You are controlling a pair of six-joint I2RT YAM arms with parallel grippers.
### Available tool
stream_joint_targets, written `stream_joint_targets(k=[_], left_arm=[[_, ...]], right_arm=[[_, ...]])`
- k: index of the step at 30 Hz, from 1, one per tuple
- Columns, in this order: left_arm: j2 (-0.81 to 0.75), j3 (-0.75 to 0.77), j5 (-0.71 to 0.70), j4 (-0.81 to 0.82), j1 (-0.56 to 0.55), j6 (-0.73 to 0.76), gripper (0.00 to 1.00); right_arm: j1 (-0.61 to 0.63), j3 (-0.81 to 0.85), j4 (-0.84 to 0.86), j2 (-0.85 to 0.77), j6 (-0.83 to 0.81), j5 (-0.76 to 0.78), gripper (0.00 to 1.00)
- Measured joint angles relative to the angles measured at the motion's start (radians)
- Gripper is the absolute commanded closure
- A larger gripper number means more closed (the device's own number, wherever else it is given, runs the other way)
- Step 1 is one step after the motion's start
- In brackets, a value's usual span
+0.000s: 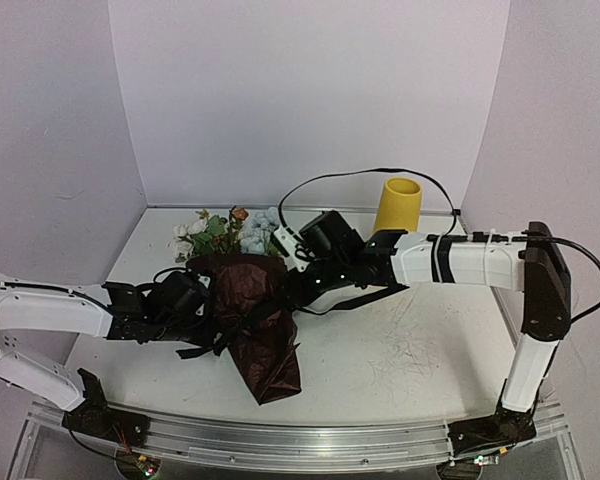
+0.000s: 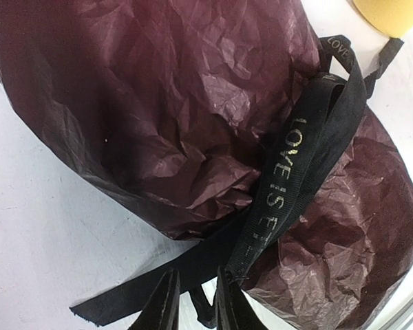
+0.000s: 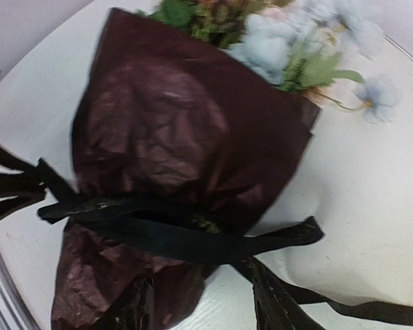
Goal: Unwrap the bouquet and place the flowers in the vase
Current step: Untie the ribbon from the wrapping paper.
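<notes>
The bouquet [image 1: 250,310] lies on the white table, its dark red crinkled paper [image 2: 179,103] tied with a black ribbon [image 2: 289,172] that has gold lettering. The flowers [image 1: 225,232] stick out of its far end, pale blue and green in the right wrist view [image 3: 282,41]. The yellow vase [image 1: 397,205] stands upright at the back right. My left gripper [image 2: 196,302] is at the bouquet's left side, jaws a little apart, with a thin ribbon strand lying between the tips. My right gripper [image 3: 203,306] stands open at the bouquet's right side, the ribbon [image 3: 179,240] crossing just beyond its fingertips.
A black cable [image 1: 360,175] arches over the right arm near the vase. Loose ribbon tails trail on the table by the wrap's narrow end [image 1: 205,350]. A metal rail [image 1: 280,440] runs along the near edge. Walls close in the table's back and sides.
</notes>
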Motion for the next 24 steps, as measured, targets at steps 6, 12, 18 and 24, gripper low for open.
stream_joint_targets(k=[6, 12, 18, 24], left_arm=[[-0.004, 0.005, -0.018, -0.002, 0.0, 0.015, 0.61], [0.001, 0.06, -0.017, 0.002, 0.0, 0.063, 0.59], [0.065, 0.123, -0.004, 0.04, 0.0, 0.108, 0.59], [0.095, 0.127, 0.07, 0.077, 0.029, 0.122, 0.6]], right_arm=[[0.054, 0.05, 0.001, 0.024, -0.122, -0.058, 0.46], [0.044, 0.094, 0.005, 0.086, -0.206, -0.052, 0.45], [0.04, 0.096, 0.005, 0.115, -0.255, -0.033, 0.44], [0.04, 0.096, 0.005, 0.127, -0.27, -0.027, 0.44]])
